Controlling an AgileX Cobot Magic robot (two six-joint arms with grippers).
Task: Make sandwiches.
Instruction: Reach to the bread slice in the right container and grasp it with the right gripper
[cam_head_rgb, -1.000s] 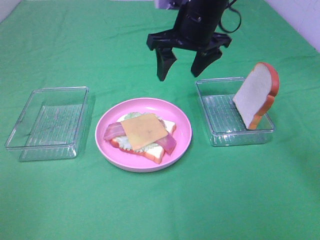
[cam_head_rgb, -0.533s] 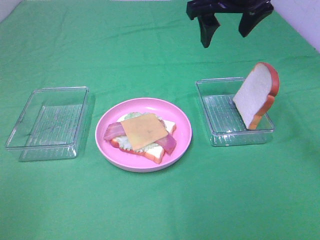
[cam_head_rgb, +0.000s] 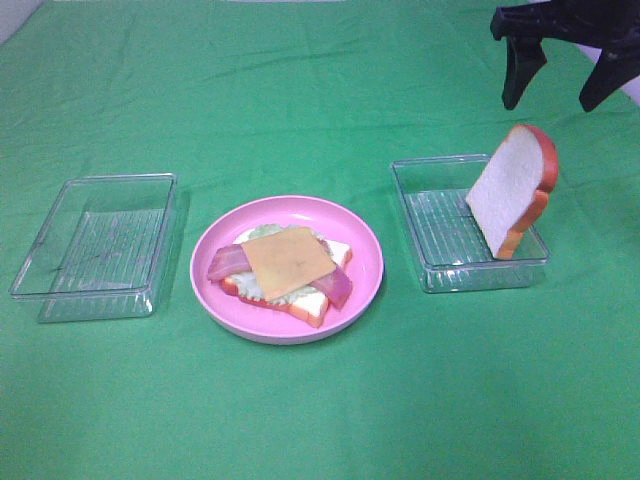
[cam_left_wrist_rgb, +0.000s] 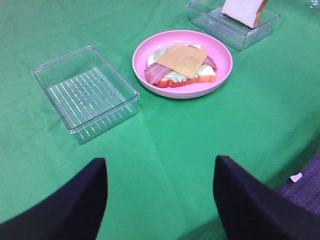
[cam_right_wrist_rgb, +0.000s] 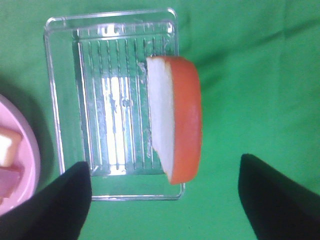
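An open-faced sandwich lies on the pink plate: bread at the bottom, then lettuce, bacon strips and a square cheese slice on top. The same sandwich shows in the left wrist view. A second bread slice with an orange crust leans upright against the right-hand wall of the right clear tray. My right gripper hovers open above and behind that slice, holding nothing. From the right wrist, the bread slice sits ahead of the open right gripper. My left gripper is open and empty, far from the plate.
An empty clear tray stands left of the plate on the green cloth. In the left wrist view, the table's edge drops to the floor near a scrap of paper.
My right gripper has swung to the right, from behind the plate to above the bread slice in the right tray. The sandwich, trays and bread have not moved.
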